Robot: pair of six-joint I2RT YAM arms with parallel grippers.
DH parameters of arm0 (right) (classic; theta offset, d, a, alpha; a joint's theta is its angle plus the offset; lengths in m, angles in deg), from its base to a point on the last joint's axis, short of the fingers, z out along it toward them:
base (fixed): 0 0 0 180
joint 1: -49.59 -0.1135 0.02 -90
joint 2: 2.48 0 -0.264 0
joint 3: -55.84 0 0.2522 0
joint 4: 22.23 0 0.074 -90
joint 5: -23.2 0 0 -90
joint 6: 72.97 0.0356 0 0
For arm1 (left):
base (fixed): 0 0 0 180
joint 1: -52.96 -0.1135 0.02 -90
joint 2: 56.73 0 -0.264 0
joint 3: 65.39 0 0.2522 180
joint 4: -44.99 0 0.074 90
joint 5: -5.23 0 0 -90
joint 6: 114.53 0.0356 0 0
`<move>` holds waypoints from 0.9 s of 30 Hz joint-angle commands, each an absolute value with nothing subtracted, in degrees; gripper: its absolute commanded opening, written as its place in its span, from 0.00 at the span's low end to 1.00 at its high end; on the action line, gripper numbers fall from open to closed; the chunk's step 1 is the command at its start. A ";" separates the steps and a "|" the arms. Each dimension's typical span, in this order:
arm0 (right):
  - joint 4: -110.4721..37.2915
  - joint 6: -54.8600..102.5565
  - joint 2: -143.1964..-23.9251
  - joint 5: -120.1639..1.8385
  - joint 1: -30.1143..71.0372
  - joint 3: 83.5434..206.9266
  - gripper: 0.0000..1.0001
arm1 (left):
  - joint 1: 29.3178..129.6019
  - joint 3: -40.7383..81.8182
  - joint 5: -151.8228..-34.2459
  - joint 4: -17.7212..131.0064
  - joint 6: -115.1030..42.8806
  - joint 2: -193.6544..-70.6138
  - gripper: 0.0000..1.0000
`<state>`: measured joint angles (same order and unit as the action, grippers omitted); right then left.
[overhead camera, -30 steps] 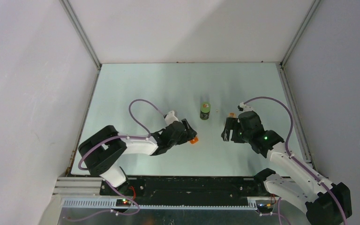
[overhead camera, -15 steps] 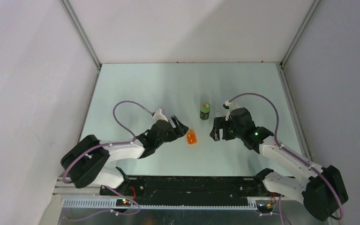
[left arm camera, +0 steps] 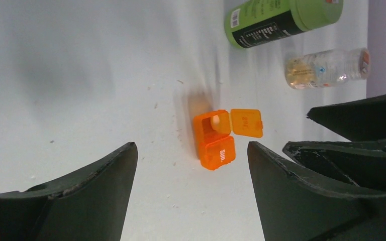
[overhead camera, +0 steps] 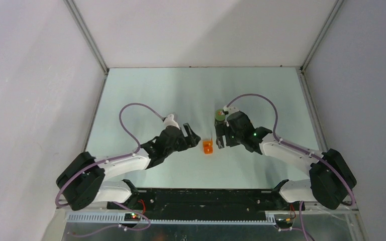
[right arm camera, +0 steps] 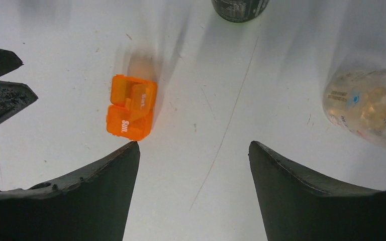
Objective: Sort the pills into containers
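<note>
Left gripper point(left arm camera: 191, 165): jaws stood wide apart, holding nothing, low over the table point(overhead camera: 146, 95) just left of the orange pill box point(left arm camera: 221, 136).
Right gripper point(right arm camera: 193, 165): jaws likewise spread and empty, facing the left one across the box.
Orange pill box point(overhead camera: 207, 146): sat on the table between both grippers, touched by neither; one lid marked "Sun" shut, the other flipped open, something pale inside that recess.
Green bottle point(left arm camera: 281, 20): stood beyond the box, lid on, right beside the right arm in the top view point(overhead camera: 220, 116).
Clear vial point(right arm camera: 369, 108): stood upright near the bottle, yellowish pills inside, neck clear.
Step, as I judged it: lining up on the box, no pill in hand.
Next move: one gripper probably needed to steady the box, the other to fetch a bottle or vial.
</note>
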<state>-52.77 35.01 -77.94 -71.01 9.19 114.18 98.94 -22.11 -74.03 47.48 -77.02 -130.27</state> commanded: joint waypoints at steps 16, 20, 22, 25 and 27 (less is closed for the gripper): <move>-48.93 40.50 -88.14 -86.07 -4.17 120.68 0.94 | 95.32 -22.31 -59.62 63.71 -84.35 -111.76 0.89; -52.34 40.64 -93.05 -89.31 -5.83 124.14 0.99 | 94.70 -22.44 -59.69 64.24 -84.08 -110.15 0.90; -52.39 40.14 -94.48 -89.34 -6.17 125.01 0.99 | 94.50 -22.45 -59.27 64.62 -83.92 -109.68 0.91; -52.15 38.61 -96.51 -88.54 -6.61 126.20 1.00 | 93.69 -22.26 -59.11 65.19 -83.67 -109.19 0.91; -53.27 38.41 -98.46 -88.58 -6.65 127.70 0.99 | 93.18 -22.01 -59.15 65.62 -83.42 -109.12 0.92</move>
